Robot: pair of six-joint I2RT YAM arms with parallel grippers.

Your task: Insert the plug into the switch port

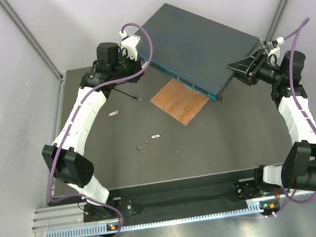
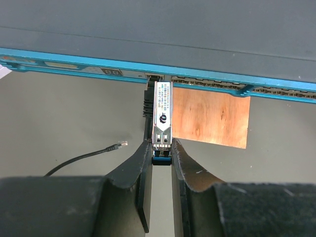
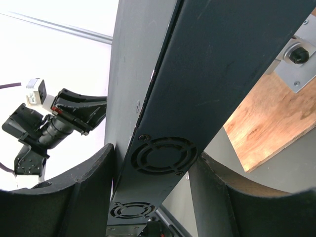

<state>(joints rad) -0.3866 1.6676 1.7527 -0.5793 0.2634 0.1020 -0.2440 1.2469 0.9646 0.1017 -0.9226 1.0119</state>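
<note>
The dark blue-grey switch (image 1: 201, 47) lies at the back, its teal front face (image 2: 207, 85) lined with ports. My left gripper (image 2: 162, 148) is shut on a silver metal module (image 2: 162, 113) with a blue tab. The module's far end is just in front of a switch port (image 2: 154, 77) near the face's left end. The plug (image 2: 121, 143), a pale connector on a thin black cable, lies loose on the table to the left of my fingers; it also shows in the top view (image 1: 139, 98). My right gripper (image 3: 154, 153) is closed across the switch's right end, by its fan vents (image 3: 160, 155).
A brown wooden board (image 1: 180, 100) lies partly under the switch's front edge. Small loose grey pieces (image 1: 113, 113) (image 1: 156, 136) (image 1: 143, 146) lie on the dark table in front. Grey walls close in both sides.
</note>
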